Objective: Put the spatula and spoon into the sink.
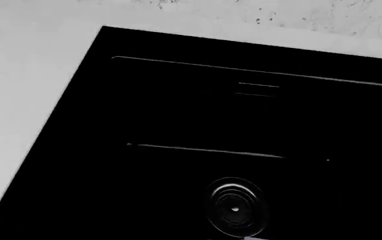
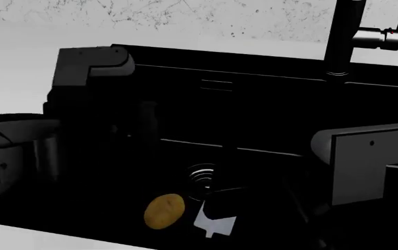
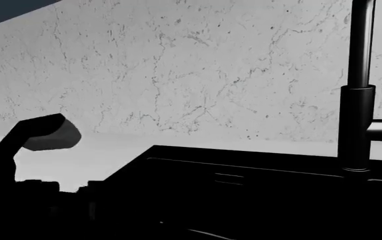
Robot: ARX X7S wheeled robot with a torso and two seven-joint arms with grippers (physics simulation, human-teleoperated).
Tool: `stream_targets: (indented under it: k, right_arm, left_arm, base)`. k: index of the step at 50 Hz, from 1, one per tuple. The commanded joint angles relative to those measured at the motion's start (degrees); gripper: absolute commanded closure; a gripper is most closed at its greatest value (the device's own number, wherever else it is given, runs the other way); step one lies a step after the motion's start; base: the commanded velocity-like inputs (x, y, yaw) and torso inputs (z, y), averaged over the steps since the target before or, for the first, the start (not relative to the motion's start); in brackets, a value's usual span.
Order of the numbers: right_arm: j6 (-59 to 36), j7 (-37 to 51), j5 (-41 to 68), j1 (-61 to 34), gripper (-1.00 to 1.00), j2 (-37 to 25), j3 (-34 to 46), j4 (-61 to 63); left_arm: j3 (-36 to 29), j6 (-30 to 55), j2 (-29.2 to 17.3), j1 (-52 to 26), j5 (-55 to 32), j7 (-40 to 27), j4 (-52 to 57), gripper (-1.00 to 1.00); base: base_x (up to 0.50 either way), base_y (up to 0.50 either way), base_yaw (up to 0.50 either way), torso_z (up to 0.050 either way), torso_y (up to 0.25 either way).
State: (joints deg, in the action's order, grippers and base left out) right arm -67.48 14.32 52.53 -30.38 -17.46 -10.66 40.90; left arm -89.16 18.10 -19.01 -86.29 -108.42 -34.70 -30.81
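The black sink (image 2: 268,62) fills the head view. Its ridged drain (image 2: 202,177) is also seen in the left wrist view (image 1: 236,206). The spatula (image 2: 216,223) lies in the basin just beside the drain, pale notched blade toward me, dark handle lost in the black. A pale sliver (image 1: 257,238) shows at the left wrist view's edge by the drain. The spoon is not visible. My left gripper (image 2: 146,122) hangs over the basin's left part and my right gripper (image 2: 299,200) over its right. Both show grey against the black sink.
A yellow-brown potato (image 2: 164,211) rests in the basin next to the spatula's blade. The tall dark faucet (image 2: 341,36) stands at the sink's back right, also in the right wrist view (image 3: 358,90). Pale marble counter (image 2: 18,78) surrounds the sink.
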Motion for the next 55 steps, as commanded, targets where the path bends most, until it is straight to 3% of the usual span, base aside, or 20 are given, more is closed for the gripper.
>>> stream_targets:
  k: [1,3,15,25,33,55]
  right_arm:
    - [0.24,-0.88,-0.25,0.19,-1.0,0.5,-1.52,-0.11]
    - [0.4,-1.0,-0.25,0.3,-1.0,0.38,-1.41,-0.21]
    - [1.3,-1.25,-0.5,0.14,-1.0,-0.04,-1.01,-1.22]
    - [2.43,-1.68,-0.79,0.85,-1.0,-0.47,-1.02,-2.0]
    - [4.16,-2.72,-2.04,1.43,-1.0,-0.64,0.12,-3.39]
    - [5.81,-3.38,-2.34,1.82,-1.0,-1.03,1.15,-4.76]
  left_arm:
    - [2.46,-5.85,-17.23,-7.42,7.46,-18.23,33.95,-1.0]
    - [3.49,-5.36,-19.9,-6.73,3.47,-17.2,36.37,-1.0]
    - [-0.32,4.12,-32.86,-13.23,5.79,-32.23,47.06,-1.0]
    - [-0.08,7.05,-41.77,-14.9,1.1,-35.29,52.96,-1.0]
    - [0.66,7.91,-45.42,-16.01,-1.61,-35.87,53.02,-1.0]
    - [0.88,6.24,-49.23,-14.5,-4.82,-34.79,42.66,-1.0]
  base:
    - [0.0,0.0,0.0,0.0,0.0]
    - [0.0,0.0,0.0,0.0,0.0]
    - [0.0,0.0,0.0,0.0,0.0]
    - [0.0,0.0,0.0,0.0,0.0]
    - [0.0,0.0,0.0,0.0,0.0]
    - [0.0,0.0,0.0,0.0,0.0]
